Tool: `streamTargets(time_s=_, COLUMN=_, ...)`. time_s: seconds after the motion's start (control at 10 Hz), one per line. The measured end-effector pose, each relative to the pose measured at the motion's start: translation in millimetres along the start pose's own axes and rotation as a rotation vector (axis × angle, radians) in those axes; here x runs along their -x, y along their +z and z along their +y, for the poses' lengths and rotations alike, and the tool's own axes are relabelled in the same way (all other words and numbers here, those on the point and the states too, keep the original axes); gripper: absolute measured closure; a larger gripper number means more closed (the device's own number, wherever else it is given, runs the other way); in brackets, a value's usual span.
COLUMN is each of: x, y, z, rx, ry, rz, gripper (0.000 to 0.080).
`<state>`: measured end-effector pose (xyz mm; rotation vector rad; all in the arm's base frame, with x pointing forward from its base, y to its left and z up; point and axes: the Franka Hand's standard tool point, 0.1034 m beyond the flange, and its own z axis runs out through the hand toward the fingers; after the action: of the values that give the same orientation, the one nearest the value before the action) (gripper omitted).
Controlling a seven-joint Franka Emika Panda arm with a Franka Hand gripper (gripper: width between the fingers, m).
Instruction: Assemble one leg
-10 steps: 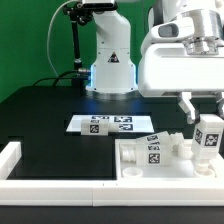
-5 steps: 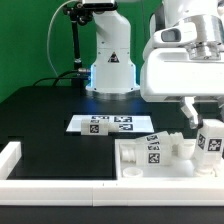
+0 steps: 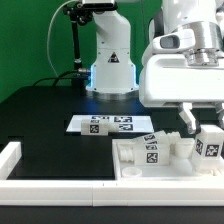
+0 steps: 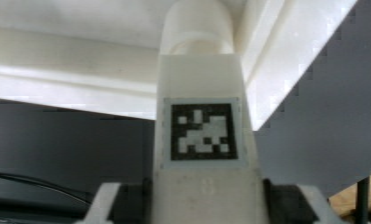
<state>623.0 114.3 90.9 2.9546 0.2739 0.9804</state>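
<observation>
My gripper (image 3: pixel 205 128) is shut on the leg (image 3: pixel 211 143), a short white peg with a black-and-white tag. It holds the leg upright at the exterior view's right, low over the right end of the large white square block (image 3: pixel 152 153) with its raised tagged parts. In the wrist view the leg (image 4: pixel 203 120) fills the middle, clamped between my two fingers (image 4: pixel 120 198), with the white block behind its far end. Whether the leg's tip touches the block I cannot tell.
The marker board (image 3: pixel 110 124) lies flat on the black table behind the block. A white rail (image 3: pixel 60 188) runs along the table's front edge and left corner. The arm's white base (image 3: pixel 110 60) stands at the back.
My gripper has moved down with the leg, bringing it closer to the white block.
</observation>
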Motion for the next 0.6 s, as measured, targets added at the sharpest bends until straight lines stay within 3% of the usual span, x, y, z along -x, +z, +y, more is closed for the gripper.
streamTargets(time_s=0.3, x=1.2, y=0.8, z=-0.2, rx=-0.001, ry=0.002, rz=-0.01, gripper=0.0487)
streamTargets(time_s=0.4, x=1.2, y=0.8, z=-0.2, rx=-0.001, ry=0.002, rz=-0.01, gripper=0.0311)
streamTargets(time_s=0.5, x=1.3, y=0.8, z=-0.2, rx=-0.001, ry=0.002, rz=-0.01, gripper=0.0311)
streamTargets(time_s=0.6, x=1.4, y=0.9, z=-0.2, rx=-0.001, ry=0.002, rz=-0.01, gripper=0.0186)
